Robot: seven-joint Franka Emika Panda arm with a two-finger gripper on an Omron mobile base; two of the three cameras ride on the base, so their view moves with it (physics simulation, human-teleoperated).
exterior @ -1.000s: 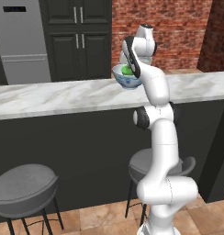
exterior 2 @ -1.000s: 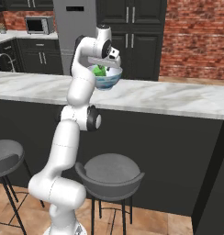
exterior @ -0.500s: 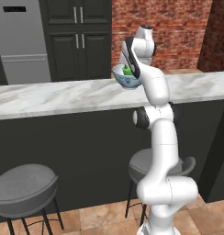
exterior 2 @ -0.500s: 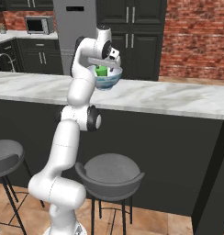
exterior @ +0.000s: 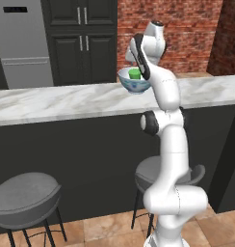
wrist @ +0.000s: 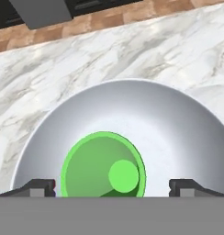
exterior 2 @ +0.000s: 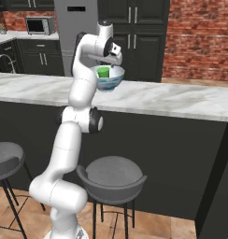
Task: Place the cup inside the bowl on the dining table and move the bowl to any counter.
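Note:
The bright green cup [wrist: 103,166] stands mouth up inside the white, blue-patterned bowl [wrist: 178,133]. The bowl [exterior: 134,85] rests on the marble top of the dining table [exterior: 66,101], near its far edge. Just above the cup [exterior: 134,73] hovers my gripper [wrist: 113,187], open, with one dark fingertip on each side of the cup and a gap to it. From the right base view the cup [exterior 2: 103,72] peeks over the rim of the bowl [exterior 2: 109,80], and the gripper [exterior 2: 106,64] hangs right over it above the dining table [exterior 2: 172,100].
Grey round stools [exterior: 25,194] [exterior: 160,169] stand in front of the table's black front, beside the robot's base. Behind the table are a steel fridge [exterior: 23,43], dark cabinets and a brick wall. A counter with a microwave [exterior 2: 39,25] lies far left.
The gripper's fingers have spread apart and let go of the cup, which stays in the bowl. The arm has risen a little, and the bowl has hardly moved.

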